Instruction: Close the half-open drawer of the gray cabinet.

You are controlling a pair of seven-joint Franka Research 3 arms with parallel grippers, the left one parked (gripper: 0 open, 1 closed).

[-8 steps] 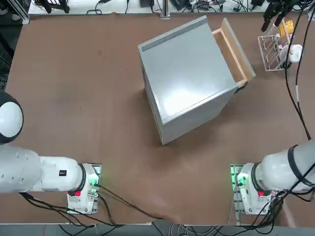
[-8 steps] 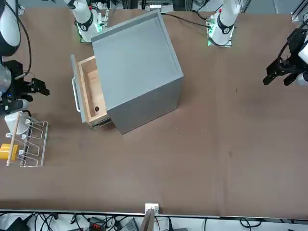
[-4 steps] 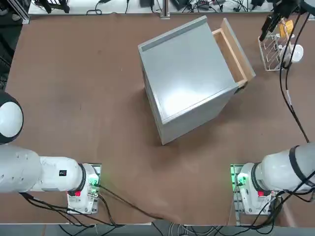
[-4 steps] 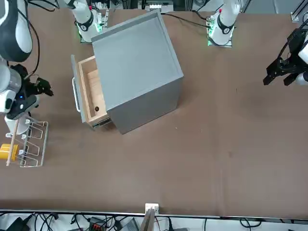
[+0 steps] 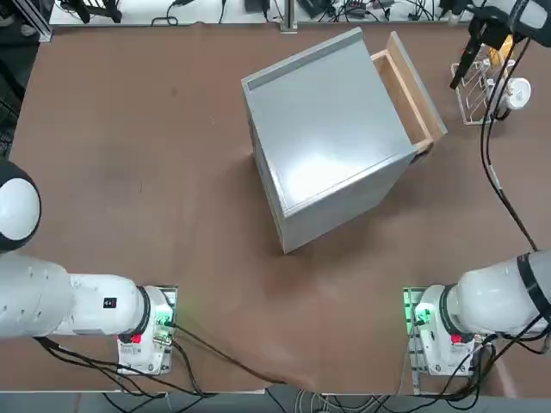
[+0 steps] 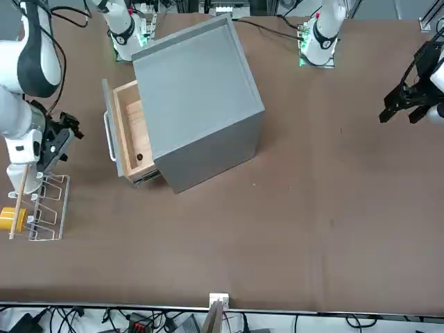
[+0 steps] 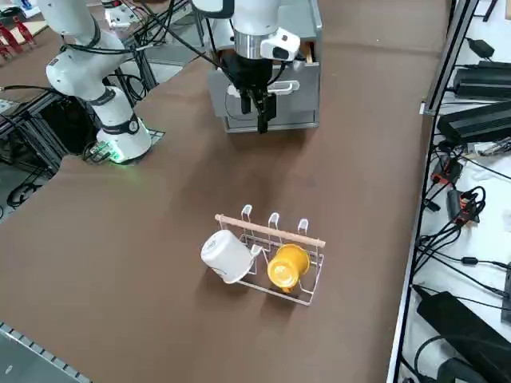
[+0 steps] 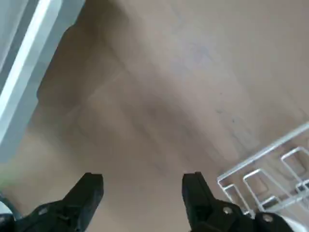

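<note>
The gray cabinet (image 5: 331, 142) stands skewed on the brown counter (image 5: 129, 172), toward its far middle, with the drawer (image 5: 410, 86) drawn partway out of the side that faces the robot's right. The drawer's tan wooden walls and flat front panel are exposed; a pale bar handle (image 6: 108, 137) runs along the front panel, and a small dark spot shows on the drawer floor. The right hand (image 6: 57, 146) hangs above the counter between the drawer front and a white wire rack (image 6: 43, 208), clear of both. Its two dark fingers (image 8: 84, 195) stand wide apart with only bare counter between them, holding nothing. The wire rack sits near the counter's far right corner, well apart from the cabinet; a white cup (image 7: 227, 255) and a yellow cup (image 7: 286, 267) rest at it, and a wooden rod (image 7: 270, 230) lies across its top. Nothing lies on the counter between the hand and the drawer front. Cables and dark equipment (image 7: 475, 120) crowd the floor beyond the counter's right edge
</note>
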